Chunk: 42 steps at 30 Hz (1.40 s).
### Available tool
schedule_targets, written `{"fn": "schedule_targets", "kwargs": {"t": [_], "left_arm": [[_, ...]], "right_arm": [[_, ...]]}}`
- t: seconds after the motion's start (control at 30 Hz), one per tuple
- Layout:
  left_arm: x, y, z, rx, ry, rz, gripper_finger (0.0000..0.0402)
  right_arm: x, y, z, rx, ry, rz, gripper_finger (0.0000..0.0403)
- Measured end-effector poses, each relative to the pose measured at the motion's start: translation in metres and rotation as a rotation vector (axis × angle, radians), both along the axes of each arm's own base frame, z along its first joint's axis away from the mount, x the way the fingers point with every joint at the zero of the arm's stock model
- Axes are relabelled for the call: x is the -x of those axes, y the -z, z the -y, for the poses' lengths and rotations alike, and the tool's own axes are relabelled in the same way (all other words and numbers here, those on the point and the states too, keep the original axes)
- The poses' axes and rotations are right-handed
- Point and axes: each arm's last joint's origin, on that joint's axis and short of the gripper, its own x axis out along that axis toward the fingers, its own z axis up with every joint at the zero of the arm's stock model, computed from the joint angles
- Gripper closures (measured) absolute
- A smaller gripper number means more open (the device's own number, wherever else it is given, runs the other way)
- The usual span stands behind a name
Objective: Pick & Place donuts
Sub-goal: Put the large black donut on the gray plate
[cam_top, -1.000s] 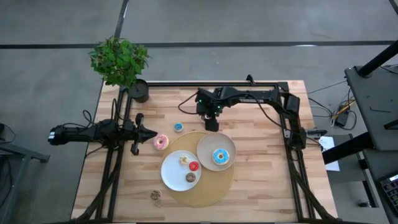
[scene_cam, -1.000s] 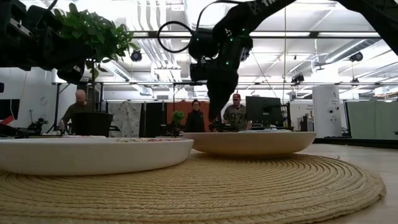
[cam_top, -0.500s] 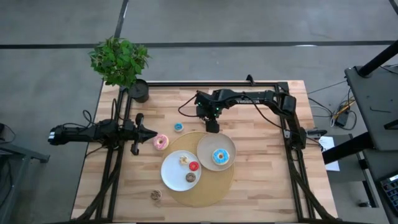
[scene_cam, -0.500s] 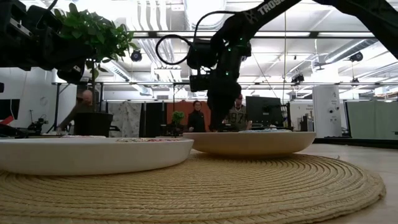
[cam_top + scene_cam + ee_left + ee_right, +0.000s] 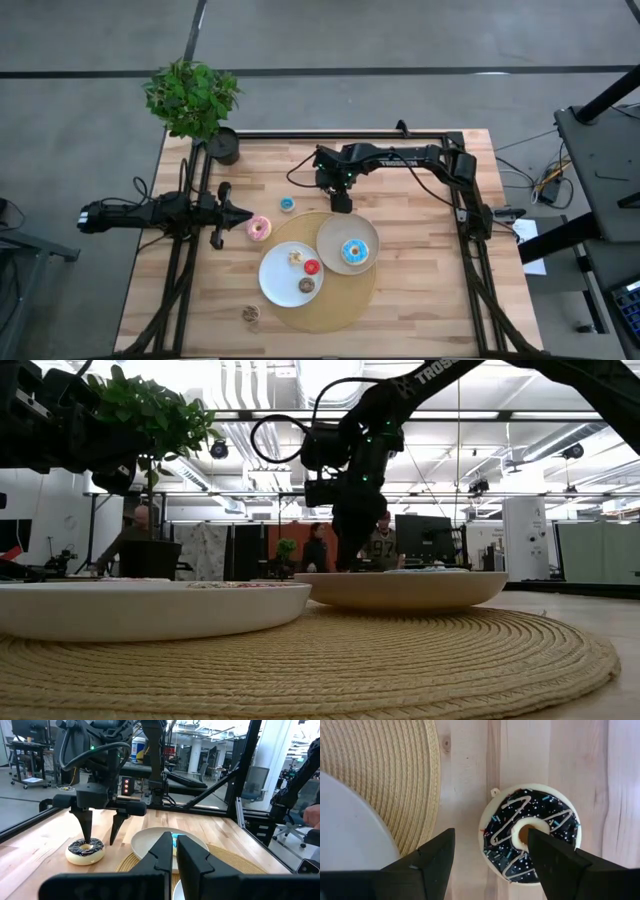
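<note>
A chocolate donut (image 5: 530,840) with white drizzle and sprinkles lies flat on the table at the mat's far edge; it also shows in the left wrist view (image 5: 85,851). My right gripper (image 5: 490,832) is open and points down over it, one finger above the hole and the other outside the ring (image 5: 100,840). In the high view my right gripper (image 5: 341,203) hides the donut. My left gripper (image 5: 243,213) is shut and empty, level beside a pink donut (image 5: 259,228). A blue-sprinkled donut (image 5: 353,251) lies on the beige plate (image 5: 330,232). My right gripper comes from above with one fingertip (image 5: 88,839) at the chocolate donut's hole (image 5: 524,833) and the other beside the ring's outer side. I cannot tell whether either finger touches it. The donut lies flat on the table.
A white plate (image 5: 272,280) on the woven mat (image 5: 335,310) holds cream, red and brown mini donuts. A mini blue donut (image 5: 287,205) and a brown one (image 5: 250,314) lie on the wood. A potted plant (image 5: 222,148) stands at the far left.
My right gripper has gone down toward the chocolate donut and then kept still. Nothing else has moved.
</note>
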Motion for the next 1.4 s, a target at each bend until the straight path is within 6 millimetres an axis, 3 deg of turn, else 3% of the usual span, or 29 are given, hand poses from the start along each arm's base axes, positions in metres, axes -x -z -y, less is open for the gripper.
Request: {"fn": "schedule_targets", "kwargs": {"t": [1.4], "left_arm": [[0.0,-0.0001,0.0,0.0,0.0,0.0,0.0402]], "right_arm": [[-0.0021,-0.0013,-0.0019,0.006,-0.013,0.02,0.0165]]}}
